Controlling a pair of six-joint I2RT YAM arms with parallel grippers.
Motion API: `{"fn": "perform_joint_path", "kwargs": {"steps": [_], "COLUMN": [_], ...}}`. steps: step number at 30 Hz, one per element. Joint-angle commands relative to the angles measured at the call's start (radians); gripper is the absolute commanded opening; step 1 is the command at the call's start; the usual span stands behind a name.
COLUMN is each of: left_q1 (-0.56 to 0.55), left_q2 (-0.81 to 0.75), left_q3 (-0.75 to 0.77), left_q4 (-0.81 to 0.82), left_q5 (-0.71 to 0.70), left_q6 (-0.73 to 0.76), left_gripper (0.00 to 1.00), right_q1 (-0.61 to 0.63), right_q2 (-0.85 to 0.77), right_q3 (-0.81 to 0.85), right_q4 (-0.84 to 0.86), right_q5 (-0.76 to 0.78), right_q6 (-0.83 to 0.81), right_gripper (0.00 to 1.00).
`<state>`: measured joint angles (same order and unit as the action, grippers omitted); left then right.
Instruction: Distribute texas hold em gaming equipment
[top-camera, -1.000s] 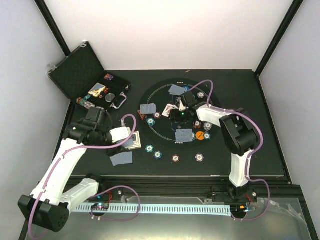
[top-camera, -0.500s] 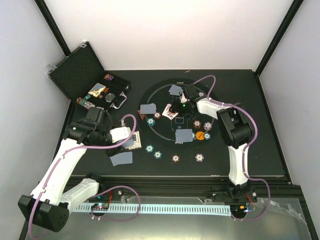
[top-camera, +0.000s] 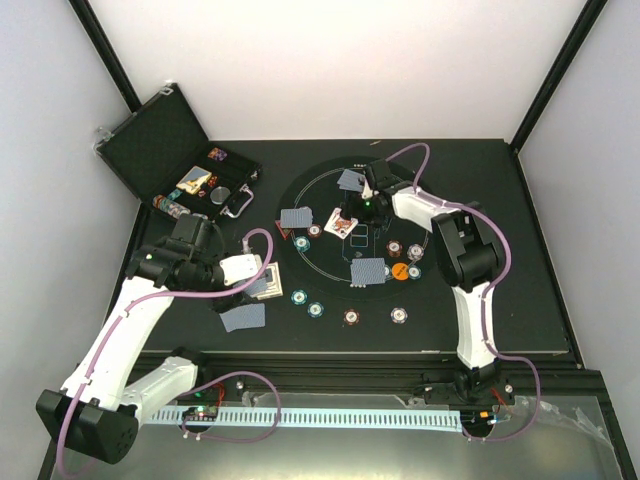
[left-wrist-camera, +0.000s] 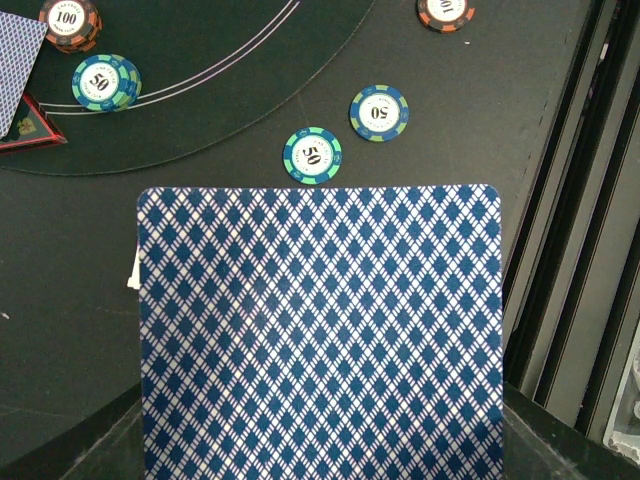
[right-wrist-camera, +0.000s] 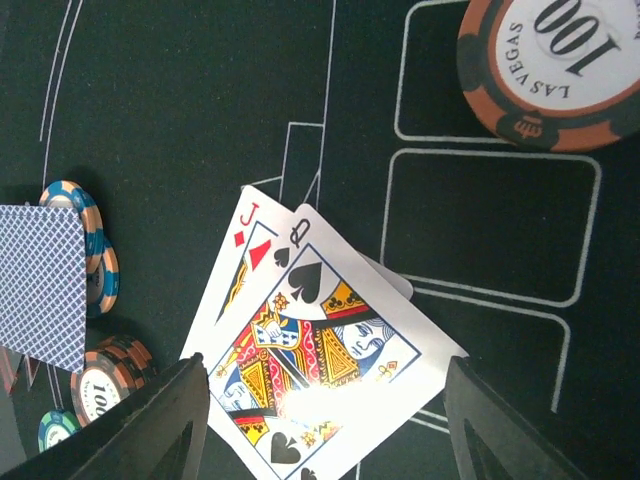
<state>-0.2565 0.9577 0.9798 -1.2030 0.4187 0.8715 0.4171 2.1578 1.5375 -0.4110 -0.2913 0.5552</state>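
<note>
Right fingers (right-wrist-camera: 170, 420) spread wide, holding nothing; over the last second they've moved farther across the mat (top-camera: 330, 270) and now hang over the face-up jack (right-wrist-camera: 235, 290) and queen (right-wrist-camera: 330, 350) lying flat. Looks dealt. Left fingers (left-wrist-camera: 70, 465) clamp the blue-backed deck (left-wrist-camera: 320, 330), near-left.

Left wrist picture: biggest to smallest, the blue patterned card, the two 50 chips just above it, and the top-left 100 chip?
1. Blue-backed playing card, by far, though it is closest to the camera.
2. Middle 50 chip and right 50 chip: alike.
Top-left 100 chip: cut off by the edge, so unsure.
</note>
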Motion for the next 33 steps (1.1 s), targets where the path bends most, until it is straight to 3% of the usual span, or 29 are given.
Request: {"fn": "perform_joint_path", "kwargs": {"steps": [1,6,17,25,33], "left_q1": [0.0,0.0,0.0,0.0,0.0], "left_q2": [-0.005,-0.005,-0.02,-0.022,-0.019], "left_q3": [0.024,0.017,0.005,0.001,0.007], "left_q4": [0.004,0.013,0.017,0.018,0.017], "left_q5": [0.005,0.012,0.046,0.052,0.05], "left_q6": [0.017,0.01,-0.006,-0.011,-0.009], "left_gripper": [0.01,0.02,0.01,0.02,0.02], "right_q1": [-0.008,0.036,0.297,0.493,0.572], "right_q2": [-0.069,-0.278,-0.618,-0.618,-0.521], "right_q3": [-0.017,-0.206,-0.605,-0.665,-0.651], "right_q4": [-0.004,0.152,0.575,0.838,1.006], "right_q5": [-0.014,-0.131,-0.321,-0.344,-0.361], "right_q6": [0.002,0.114,0.416,0.587,0.68], "right_gripper": [0.67,0.71,0.83,0.83,0.81]}}
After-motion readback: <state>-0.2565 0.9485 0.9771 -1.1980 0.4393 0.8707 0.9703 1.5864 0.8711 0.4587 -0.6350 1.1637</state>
